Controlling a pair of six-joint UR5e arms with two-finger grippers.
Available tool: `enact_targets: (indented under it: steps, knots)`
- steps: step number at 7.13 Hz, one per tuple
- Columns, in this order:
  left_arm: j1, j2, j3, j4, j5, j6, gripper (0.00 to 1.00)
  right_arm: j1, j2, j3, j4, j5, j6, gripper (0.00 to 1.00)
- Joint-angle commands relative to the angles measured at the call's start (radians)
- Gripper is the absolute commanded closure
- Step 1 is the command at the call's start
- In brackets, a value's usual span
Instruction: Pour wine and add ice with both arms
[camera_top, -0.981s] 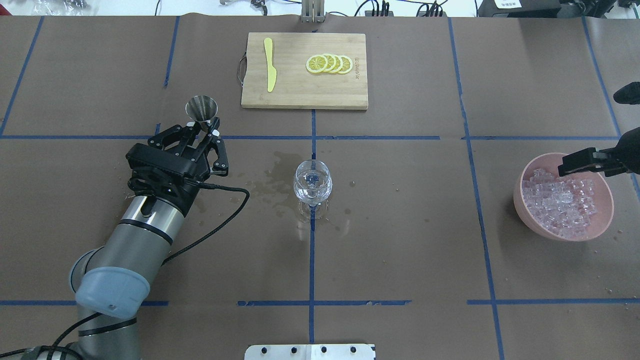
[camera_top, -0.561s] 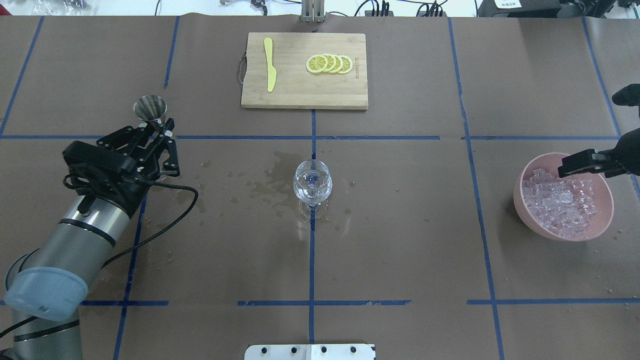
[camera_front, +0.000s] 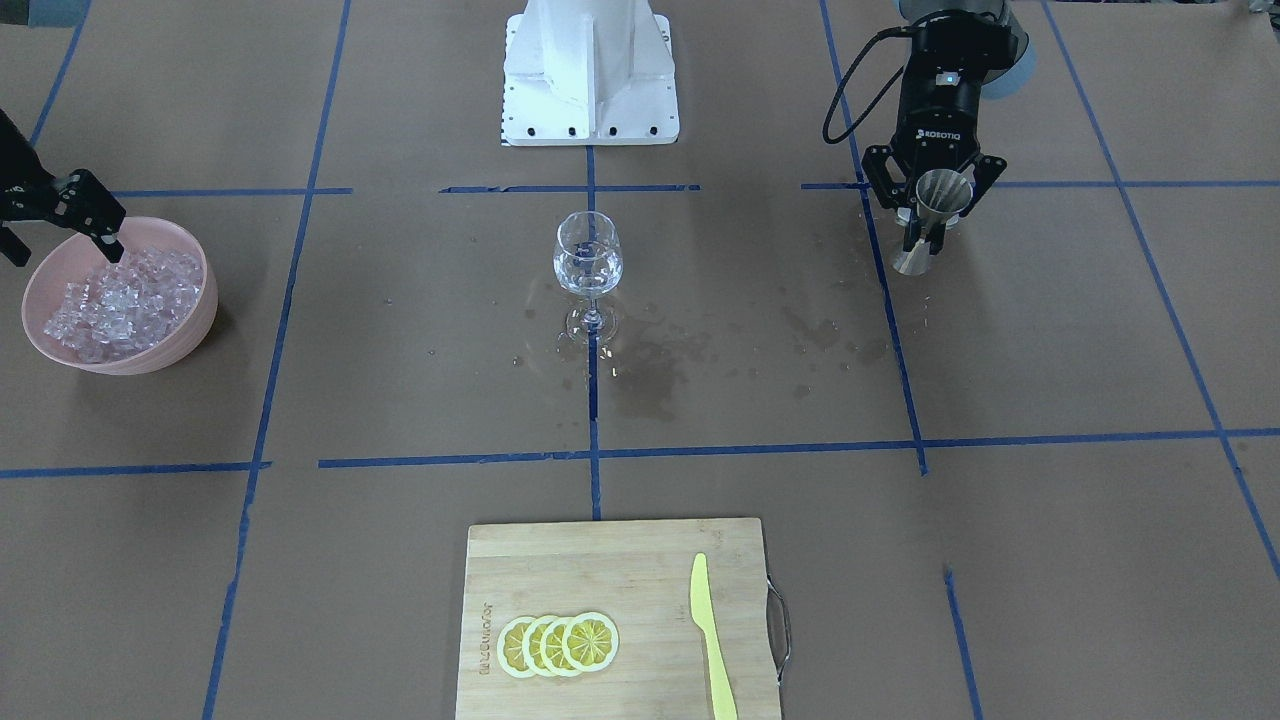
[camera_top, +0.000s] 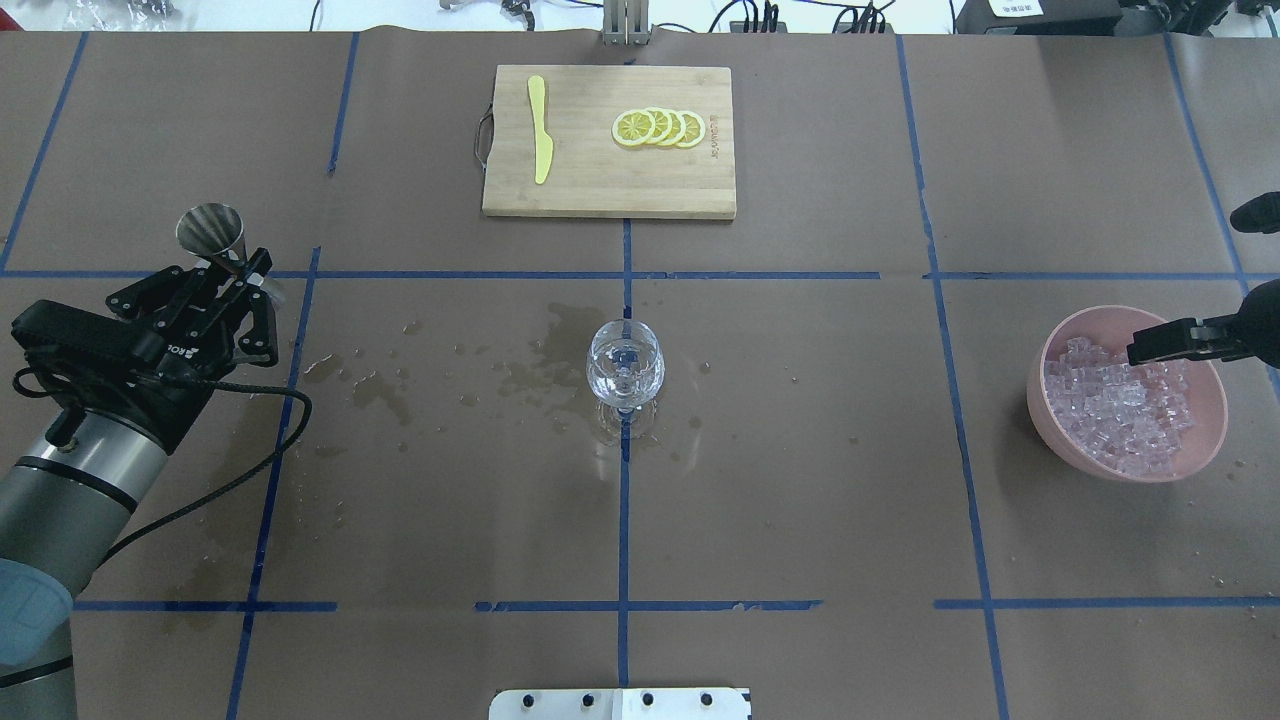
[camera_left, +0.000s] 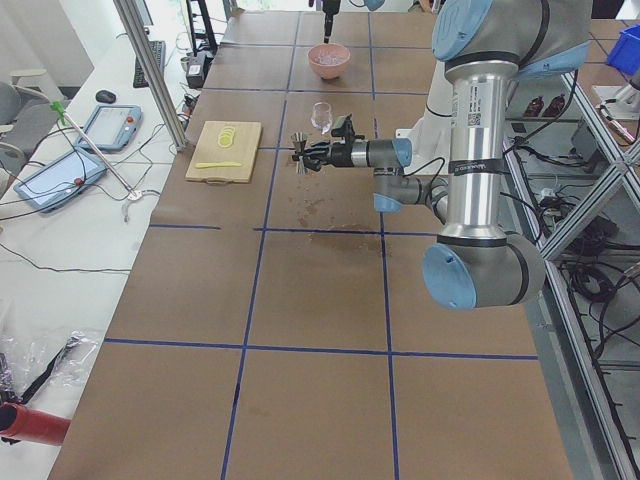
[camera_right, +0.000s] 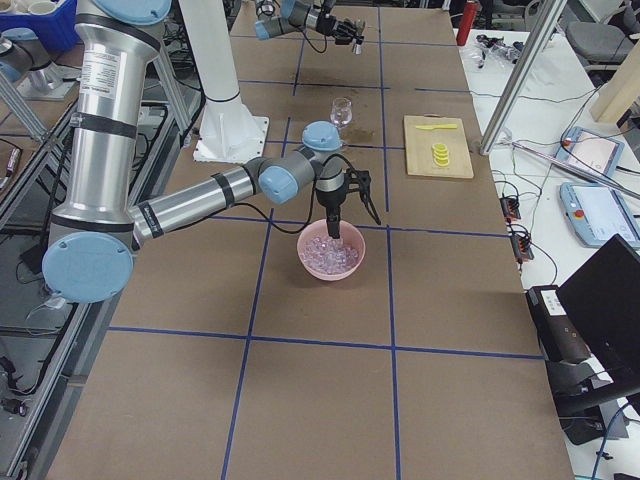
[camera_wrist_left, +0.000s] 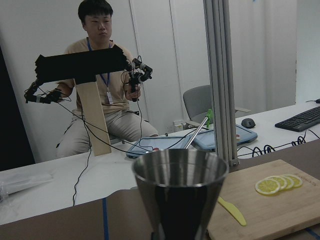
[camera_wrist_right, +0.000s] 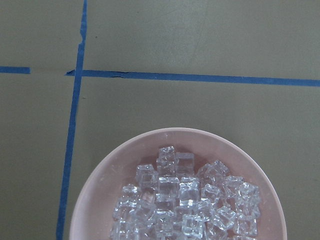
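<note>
Ice (camera_top: 1120, 405): heaped in the pink bowl (camera_top: 1130, 472) at the overhead view's right edge; none shows in the glass.
Right gripper (camera_front: 65, 240): over the bowl, fingers spread wide, both tips above the cubes, nothing between them.
Wine glass (camera_top: 624, 370): upright at frame centre.
Wine (camera_front: 588, 280): a shallow clear measure sits in the glass.
Wet patches (camera_top: 520, 375): spills on the paper just left of the glass.
Left gripper (camera_top: 238, 278): far left, well apart from the glass, clenched on the jigger's waist.
Jigger (camera_top: 211, 229): steel, roughly upright.
Cutting board (camera_top: 600, 185): top centre, with lemon slices (camera_top: 660, 128) and a yellow knife (camera_top: 540, 130).
Done: the pour, by the look of it.
Left: grasping ice, carrying it over, dropping it in; the jigger is not yet set down.
</note>
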Motion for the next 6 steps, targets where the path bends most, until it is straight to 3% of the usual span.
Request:
enact_targets:
  steps: [1, 6]
  knots:
    - [-0.001, 0.018, 0.003, -0.005, 0.000, 0.000, 1.00, -0.006, -0.020, -0.082, 0.119, -0.004, 0.003, 0.00]
    - [-0.001, 0.032, 0.004, -0.007, -0.001, 0.000, 1.00, -0.100, 0.014, -0.118, 0.113, -0.046, 0.059, 0.00]
